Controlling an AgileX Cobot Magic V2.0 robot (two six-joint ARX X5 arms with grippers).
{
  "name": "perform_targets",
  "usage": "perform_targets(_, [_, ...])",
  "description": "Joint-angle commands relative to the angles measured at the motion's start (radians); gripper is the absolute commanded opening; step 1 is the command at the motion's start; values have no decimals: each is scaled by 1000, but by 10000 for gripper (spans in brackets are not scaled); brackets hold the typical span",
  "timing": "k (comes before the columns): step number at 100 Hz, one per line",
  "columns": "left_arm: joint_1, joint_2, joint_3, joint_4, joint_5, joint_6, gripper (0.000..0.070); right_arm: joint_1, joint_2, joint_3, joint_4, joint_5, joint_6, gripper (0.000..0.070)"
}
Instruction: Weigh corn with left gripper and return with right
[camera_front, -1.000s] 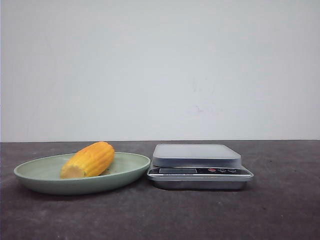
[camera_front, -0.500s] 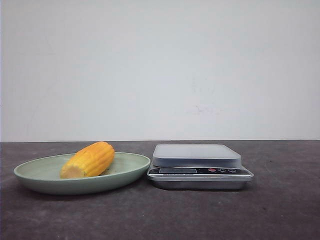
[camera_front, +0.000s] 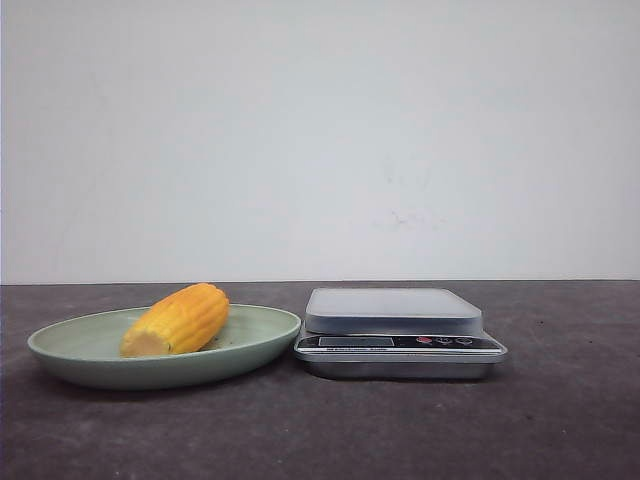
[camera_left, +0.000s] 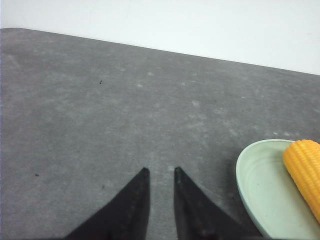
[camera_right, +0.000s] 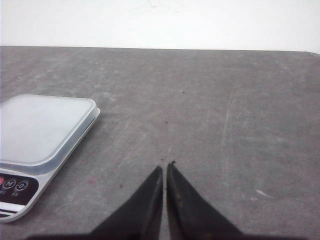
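The yellow-orange corn (camera_front: 178, 319) lies on its side in a pale green plate (camera_front: 70, 352) at the left of the table, its paler cut end toward the front. The left wrist view catches one end of the corn (camera_left: 304, 170) on the plate (camera_left: 260, 185). My left gripper (camera_left: 160, 170) hovers over bare table beside the plate, slightly open and empty. My right gripper (camera_right: 165, 165) is shut on nothing over the table, off to the side of the scale (camera_right: 40, 130). Neither gripper shows in the front view.
A silver kitchen scale (camera_front: 398, 330) with a grey weighing platform stands just right of the plate, its display and buttons facing front. The dark grey table (camera_front: 560, 420) ends at a white wall behind.
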Motion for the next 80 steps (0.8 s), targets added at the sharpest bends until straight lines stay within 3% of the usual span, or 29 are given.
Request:
perform_targets(1, [-2, -1, -18, 3, -1, -2, 67, 0, 0, -2, 11, 1, -7, 7])
perform_targets(80, [-2, -1, -18, 4, -2, -2, 67, 0, 0, -2, 42, -1, 16, 7])
